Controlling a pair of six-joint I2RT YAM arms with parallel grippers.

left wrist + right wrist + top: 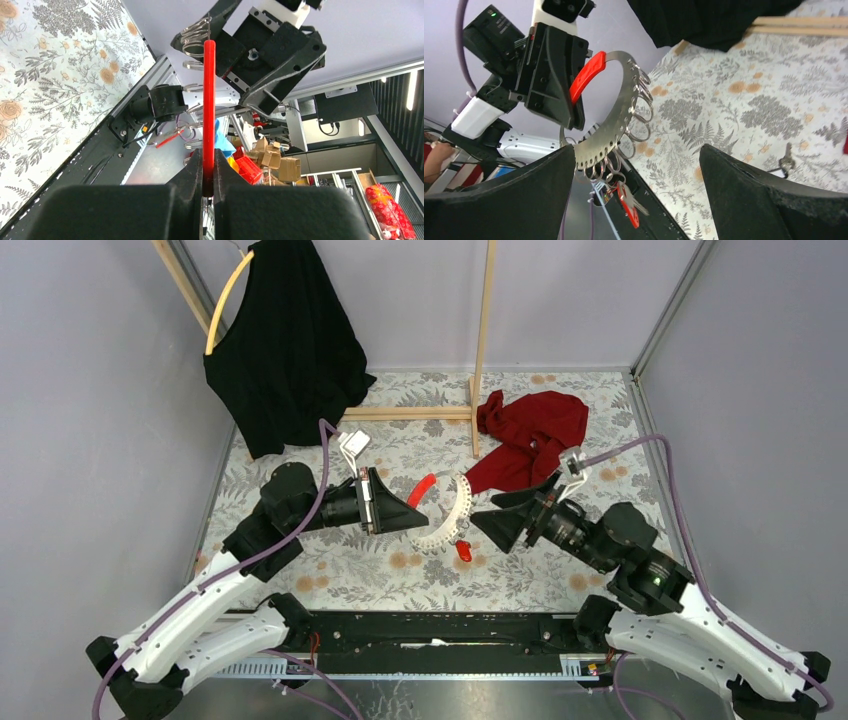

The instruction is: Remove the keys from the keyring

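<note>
Right wrist: left gripper [208, 172] clamps keyring [616, 132] (red part); right gripper [636, 155], apart, should pinch red key [630, 214] squarely.

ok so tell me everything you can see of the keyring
The keyring is a curved, flat strip of grey metal punched with a row of holes, with a bright red section at one end. Small wire split rings hang from the holes; a red-headed key dangles near the lower end. It is held off the table, the left gripper shut on the red section. The open right gripper faces its lower end; contact unclear.
</note>
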